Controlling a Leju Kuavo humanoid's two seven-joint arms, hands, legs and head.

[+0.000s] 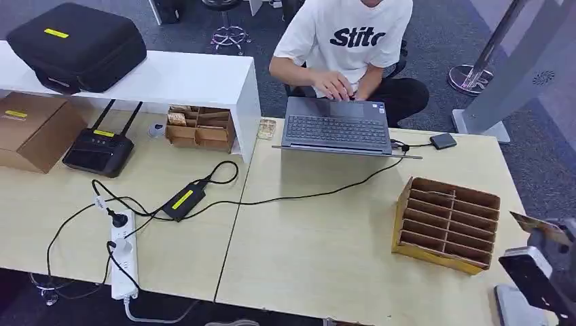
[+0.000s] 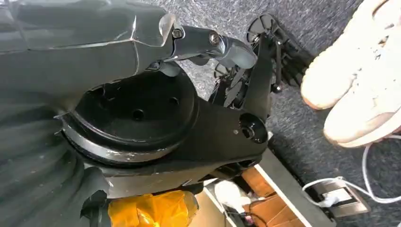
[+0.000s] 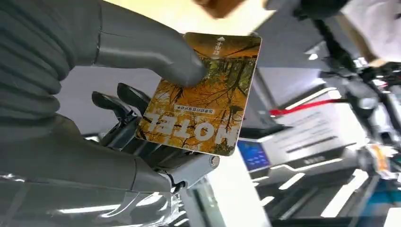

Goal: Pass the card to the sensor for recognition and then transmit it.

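The card (image 3: 201, 94) is pinched between thumb and fingers of the right hand (image 3: 142, 118), at the table's four o'clock edge. Left hand (image 2: 208, 42): state cannot be told. A thin pinch — slippage is risked when the sensor (image 1: 443, 140) is approached.

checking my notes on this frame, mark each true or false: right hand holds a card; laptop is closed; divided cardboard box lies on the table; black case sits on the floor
1. The right hand holds the card: true.
2. The laptop is closed: false, it is open, with a person's hand at it.
3. The divided cardboard box lies on the table: true.
4. The black case sits on the floor: false, it rests on the white shelf.
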